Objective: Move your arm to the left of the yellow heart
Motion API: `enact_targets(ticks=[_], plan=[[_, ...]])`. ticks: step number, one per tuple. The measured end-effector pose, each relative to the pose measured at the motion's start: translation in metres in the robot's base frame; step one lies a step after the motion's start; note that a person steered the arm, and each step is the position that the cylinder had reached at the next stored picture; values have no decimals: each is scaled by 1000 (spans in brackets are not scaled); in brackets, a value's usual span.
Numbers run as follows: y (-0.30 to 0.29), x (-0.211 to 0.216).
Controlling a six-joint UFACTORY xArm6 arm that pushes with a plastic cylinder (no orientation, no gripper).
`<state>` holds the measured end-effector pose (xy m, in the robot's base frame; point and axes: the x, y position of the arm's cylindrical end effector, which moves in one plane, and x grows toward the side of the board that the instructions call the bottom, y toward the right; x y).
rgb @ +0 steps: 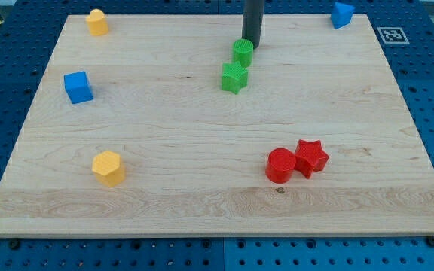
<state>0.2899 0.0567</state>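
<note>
The yellow heart (96, 21) lies near the board's top left corner. My tip (251, 45) is at the top middle of the board, far to the view's right of the heart. The tip stands just above and right of a green cylinder (242, 53), touching or nearly touching it. A green star (233, 77) lies right below that cylinder.
A blue cube (77, 86) lies at the left, below the heart. A yellow pentagon-like block (108, 167) lies at the lower left. A red cylinder (281, 165) and a red star (311, 156) touch at the lower right. A blue block (343, 13) is at the top right corner.
</note>
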Motion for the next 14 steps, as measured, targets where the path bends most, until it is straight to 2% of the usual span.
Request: enact_targets(ticks=[3,4,5,6,8,10,11,14], plan=[[0,25],[0,-17],[-28,-42],[-64,-51],[-95,-52],[-138,-31],[-140,-9],[-140,5]])
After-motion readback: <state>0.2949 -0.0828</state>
